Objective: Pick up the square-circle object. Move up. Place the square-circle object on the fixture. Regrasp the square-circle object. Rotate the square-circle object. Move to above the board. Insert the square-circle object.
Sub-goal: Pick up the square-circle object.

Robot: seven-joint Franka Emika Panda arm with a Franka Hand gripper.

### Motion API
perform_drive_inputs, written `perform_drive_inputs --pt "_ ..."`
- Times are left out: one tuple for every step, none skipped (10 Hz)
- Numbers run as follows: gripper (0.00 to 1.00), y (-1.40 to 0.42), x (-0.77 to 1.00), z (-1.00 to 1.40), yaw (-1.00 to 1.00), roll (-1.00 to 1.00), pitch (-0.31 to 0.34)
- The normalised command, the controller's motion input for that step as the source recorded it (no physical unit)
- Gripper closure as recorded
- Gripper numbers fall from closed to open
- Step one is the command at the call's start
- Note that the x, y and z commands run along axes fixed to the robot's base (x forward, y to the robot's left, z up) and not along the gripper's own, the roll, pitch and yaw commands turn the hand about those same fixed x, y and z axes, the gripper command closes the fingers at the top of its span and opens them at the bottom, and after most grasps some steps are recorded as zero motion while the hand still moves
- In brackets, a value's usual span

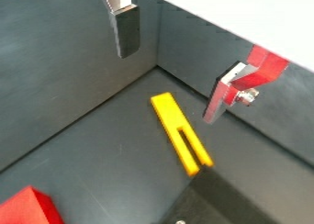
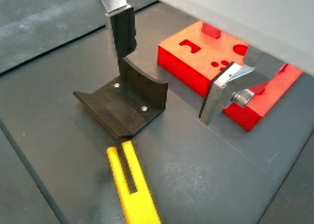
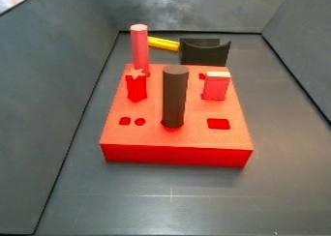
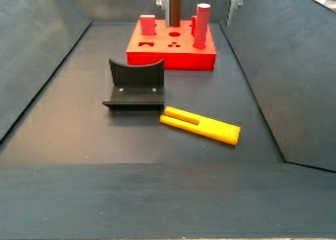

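The square-circle object (image 4: 201,126) lies flat on the dark floor, just beside the fixture (image 4: 134,84) and apart from it, with its slotted end showing in a wrist view (image 1: 183,134). The end effector (image 2: 172,67) hangs above the floor with its jaws wide apart and nothing between them, one finger (image 2: 121,33) over the fixture (image 2: 123,100) in a wrist view. The board (image 3: 176,122) stands beyond the fixture, carrying a pink peg (image 3: 137,48), a dark cylinder (image 3: 175,98) and a red cube (image 3: 216,85).

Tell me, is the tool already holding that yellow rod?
No, the yellow rod lies flat on the floor beside the fixture, while the tool hangs empty above.
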Motion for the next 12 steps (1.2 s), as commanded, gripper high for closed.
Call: perform_drive_inputs --pt "0.0 0.0 0.0 -0.59 -1.0 0.0 -0.076" --pt "0.0 0.0 0.0 -0.59 -1.0 0.0 -0.074" --pt "0.0 0.0 0.0 -0.59 -1.0 -0.01 -0.074" --pt "0.0 0.0 0.0 -0.59 -1.0 0.0 -0.073" --pt "0.0 0.0 0.0 -0.53 -1.0 -0.06 -0.109" --pt "0.0 0.21 0.11 -0.36 -0.73 -0.07 -0.131" --pt "0.0 0.47 0.07 -0.38 -0.47 -0.07 -0.083" --pt "0.0 0.62 0.0 -0.43 -0.31 -0.07 -0.06" --pt "0.0 0.7 0.0 -0.43 -0.22 -0.07 -0.059" --pt "0.0 0.51 0.02 -0.45 -0.39 -0.1 -0.06" --pt "0.0 0.08 0.17 -0.49 -0.89 -0.05 -0.037" --pt "0.0 0.0 0.0 -0.54 -1.0 0.0 0.0"
